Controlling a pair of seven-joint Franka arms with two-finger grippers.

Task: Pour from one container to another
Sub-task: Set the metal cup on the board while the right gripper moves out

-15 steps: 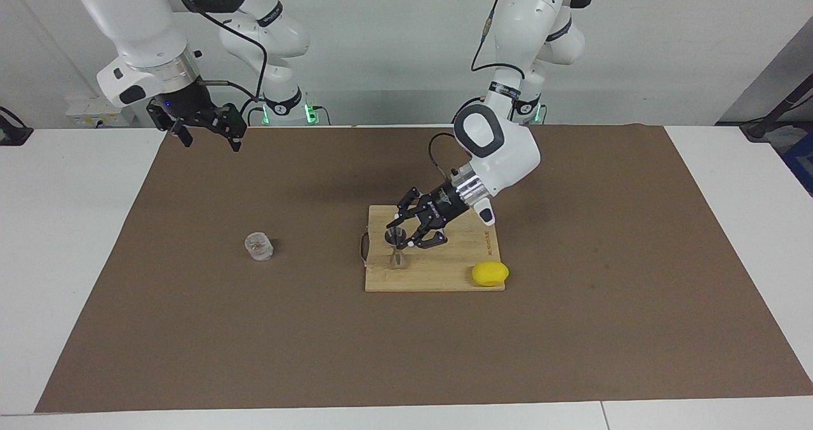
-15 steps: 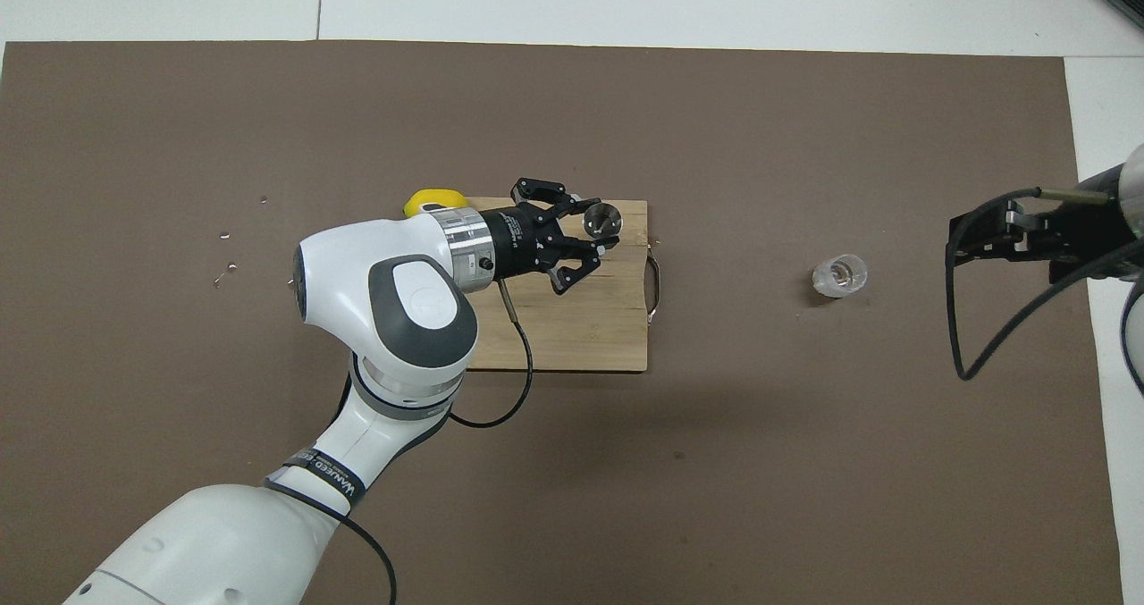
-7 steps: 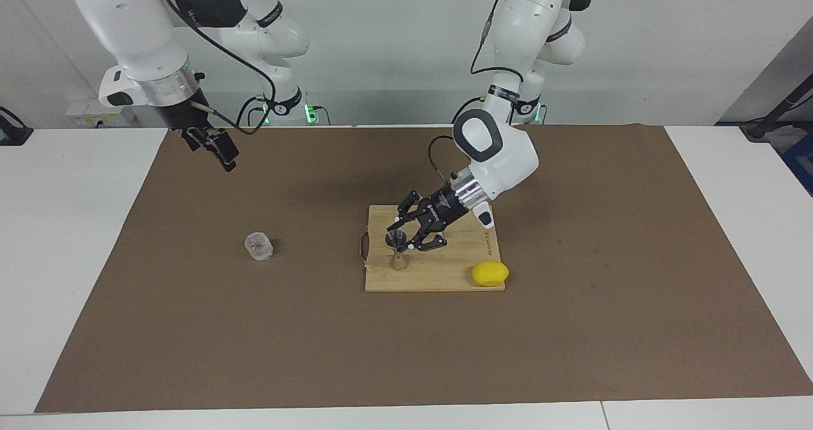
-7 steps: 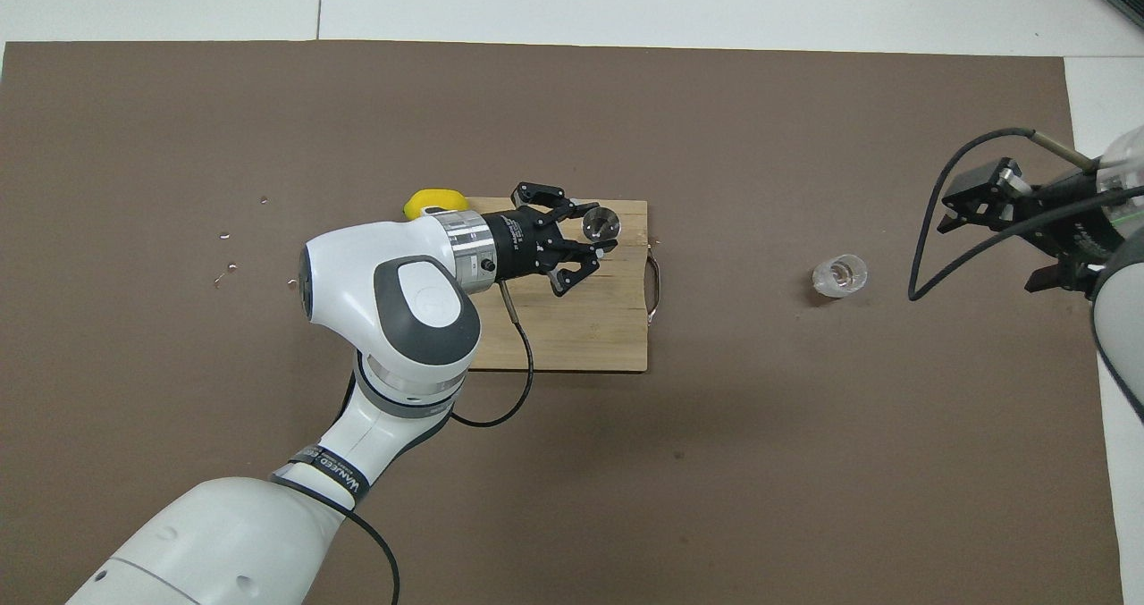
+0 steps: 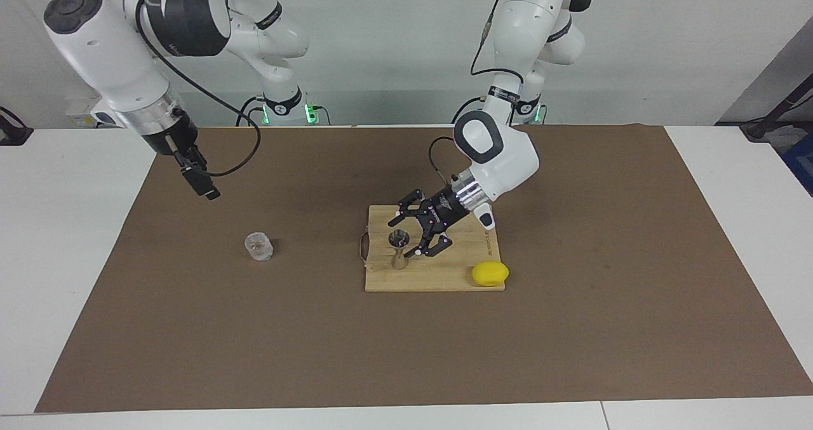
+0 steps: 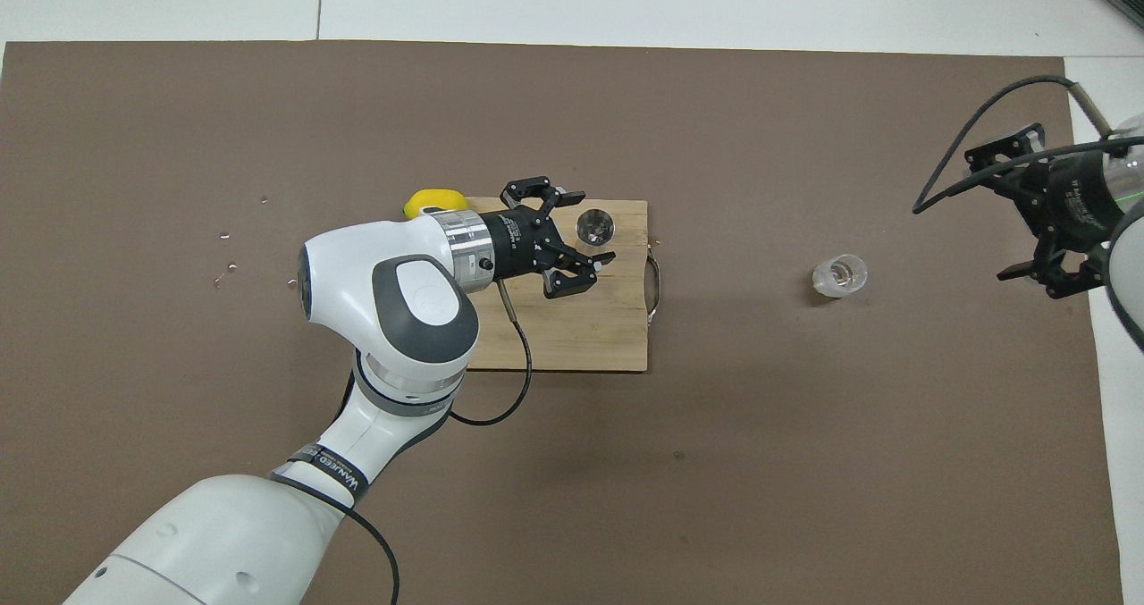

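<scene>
The left gripper [image 5: 413,232], fingers spread wide, flanks the upright jigger [image 5: 398,250] at frame centre on the board [image 5: 444,277]. The right gripper [image 6: 1028,207], also wide open, hangs at the mat's [image 5: 406,354] edge; bare mat surrounds the glass cup [image 5: 259,246].

Facing view: high, across table [image 5: 76,239], looking toward robots, wide. Overhead view: high above robots' end, steeply down, tighter. Views half turn apart. Shared: brown mat [image 5: 571,328] [image 6: 804,462], cutting board [image 5: 444,277] [image 6: 581,337].
</scene>
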